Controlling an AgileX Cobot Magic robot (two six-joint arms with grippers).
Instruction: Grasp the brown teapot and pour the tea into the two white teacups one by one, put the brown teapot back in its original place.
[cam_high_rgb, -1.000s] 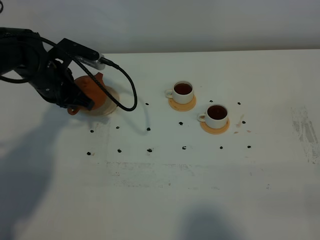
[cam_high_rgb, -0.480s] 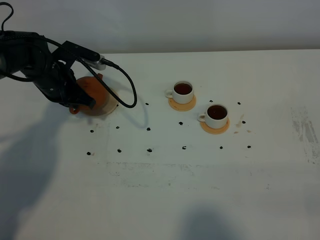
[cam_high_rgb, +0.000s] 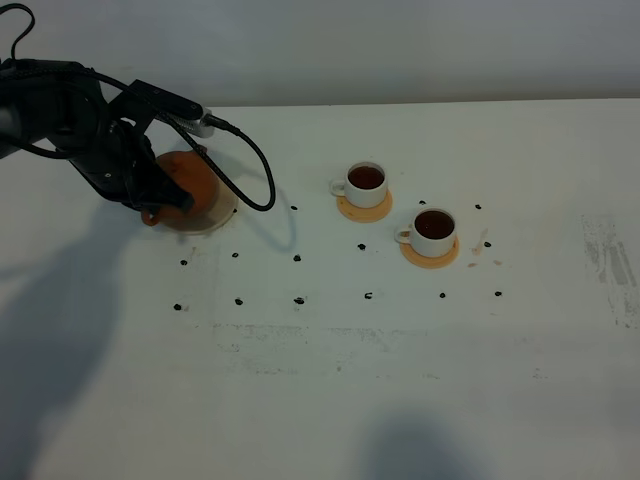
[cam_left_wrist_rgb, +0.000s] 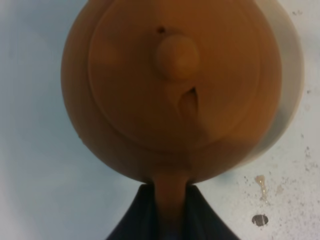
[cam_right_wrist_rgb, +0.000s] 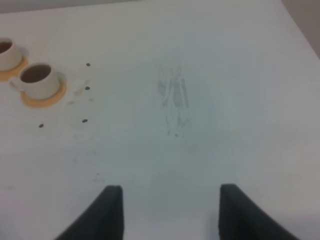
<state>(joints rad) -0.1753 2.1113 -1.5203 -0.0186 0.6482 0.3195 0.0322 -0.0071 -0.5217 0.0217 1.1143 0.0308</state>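
Brown teapot (cam_high_rgb: 190, 185) down near the far left corner of the bench, over the pale beige disc (cam_high_rgb: 222, 212) that marks its home spot; whether fully resting or a hair above, hard to tell from the high view. Left gripper (cam_left_wrist_rgb: 170, 212) clamped on the pot's loop handle, dark fingers (cam_left_wrist_rgb: 135, 215) pinching it from both sides in the left wrist view, lid knob (cam_left_wrist_rgb: 176, 56) straight ahead of them. Pot upright, lid seated, beige rim peeking out along one side only, so judged slightly off centre on the disc. Handle-to-spout axis running straight out from the gripper, spout on the far side, out of sight in the wrist view. Both white cups filled with dark tea: one (cam_high_rgb: 365, 183) near the middle of the bench toward the far edge, the other (cam_high_rgb: 433, 229) just beyond it toward the right edge, each on its orange coaster (cam_high_rgb: 443, 257). Pouring judged done; only letting go and backing straight off along the handle line left, without dragging the pot. Right gripper (cam_right_wrist_rgb: 167, 210) with jaws spread wide and nothing between them, over bare bench near the right edge, well apart from the pot. Left arm plainly the nearer one.
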